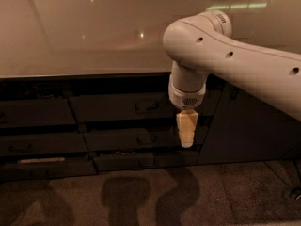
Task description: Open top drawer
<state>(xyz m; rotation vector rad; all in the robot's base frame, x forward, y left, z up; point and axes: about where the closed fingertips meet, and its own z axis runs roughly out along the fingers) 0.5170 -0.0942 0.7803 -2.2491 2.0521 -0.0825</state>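
Observation:
The top drawer is the wide dark grey front just under the counter. Its small loop handle sits at its middle. The front looks flush with the fronts around it. My gripper is cream-coloured and points straight down from the white wrist. It hangs in front of the right end of the drawer stack, to the right of the handle and slightly lower. It holds nothing that I can see. The large white arm comes in from the upper right and hides the drawer's right end.
A pale counter top overhangs the drawers. Two narrower drawer fronts lie below the top drawer, and more dark fronts stand at the left. A tall dark cabinet door is at the right. The carpet floor carries the arm's shadows.

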